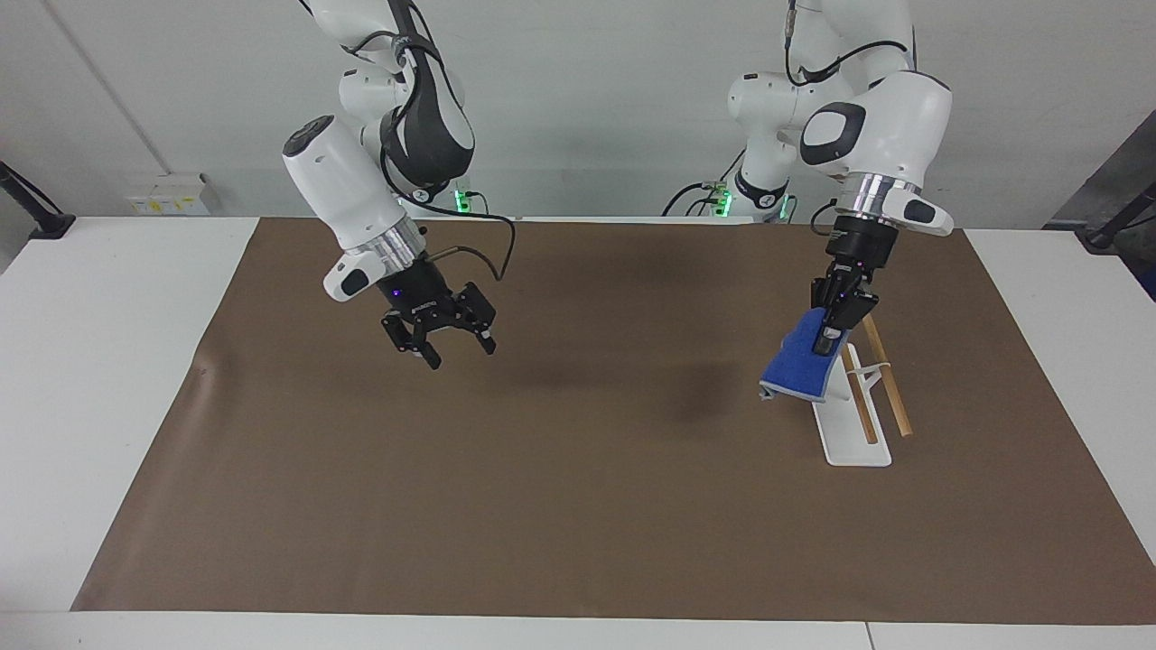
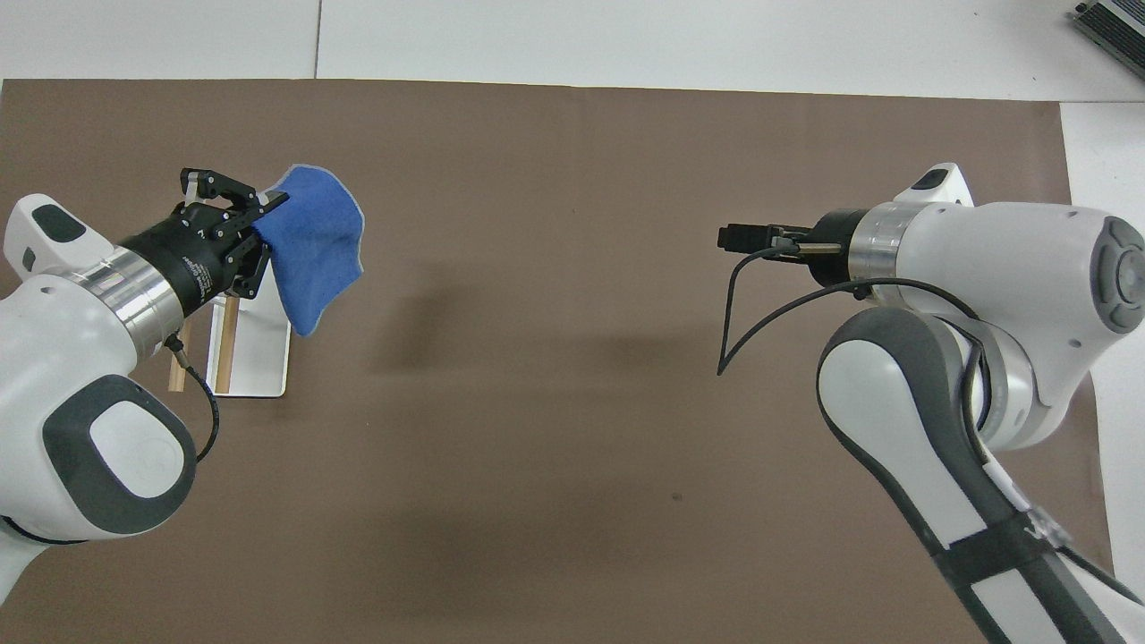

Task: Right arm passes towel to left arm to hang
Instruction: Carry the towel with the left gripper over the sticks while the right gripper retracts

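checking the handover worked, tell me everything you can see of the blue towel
The small bright-blue fluffy towel with thin grey stitched edging hangs in the air, pinched at its upper part by the left gripper, which is shut on it. It droops folded, its lower edge curled. It is over the white rack with two wooden rails, at the left arm's end of the table; whether it touches the rack cannot be told.

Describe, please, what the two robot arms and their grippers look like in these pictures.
Both the left arm and the right arm have glossy white shells with dark grey joint panels and a silver wrist ring. The left gripper and the right gripper are black linkage claws; the right wrist shows a small blue light. A black cable loops by each wrist.
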You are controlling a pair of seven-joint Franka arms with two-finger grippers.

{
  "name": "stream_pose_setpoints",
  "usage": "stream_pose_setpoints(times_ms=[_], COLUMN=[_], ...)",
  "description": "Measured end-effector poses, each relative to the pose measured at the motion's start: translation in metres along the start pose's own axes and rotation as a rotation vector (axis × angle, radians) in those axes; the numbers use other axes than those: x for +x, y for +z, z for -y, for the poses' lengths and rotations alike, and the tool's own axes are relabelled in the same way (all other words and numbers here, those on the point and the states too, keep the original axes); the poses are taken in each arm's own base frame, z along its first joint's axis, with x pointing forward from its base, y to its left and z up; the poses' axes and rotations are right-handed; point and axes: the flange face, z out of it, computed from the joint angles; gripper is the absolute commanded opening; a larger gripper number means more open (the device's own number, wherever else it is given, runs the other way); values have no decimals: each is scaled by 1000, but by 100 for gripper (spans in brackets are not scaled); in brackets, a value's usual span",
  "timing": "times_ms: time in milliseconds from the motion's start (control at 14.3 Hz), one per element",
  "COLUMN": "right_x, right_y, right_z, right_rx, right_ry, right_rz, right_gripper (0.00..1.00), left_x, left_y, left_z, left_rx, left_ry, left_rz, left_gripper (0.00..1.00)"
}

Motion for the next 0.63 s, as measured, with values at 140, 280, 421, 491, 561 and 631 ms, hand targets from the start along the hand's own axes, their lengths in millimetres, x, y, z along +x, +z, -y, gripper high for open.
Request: stream_pose_setpoints(times_ms=[140,280,421,491,561,631], right_x=[1,6,11,15,20,24], right_y=[-5,-20,-43,-59,-76,-91], right_z=[-1,5,11,11,7,4], right_rx=[-97,-150,-184,-202,-222,-242], right_ry=[-36,-44,-32,-24,-20,-17], right_rz=[34,63,94,102,108,112], right_gripper=[100,100,100,100,100,100], left_x=[18,42,68,78,86,94], left_y=[5,6,3,3,2,1], left_z=[18,26,29,32,35,38], left_rx=[-32,-54,-55,-53,-54,-56], left_ry=[-15,-41,-73,-87,-97,-108], left_rz=[-56,-107,-144,-160,-175,-187], left_gripper=[0,0,0,0,0,0])
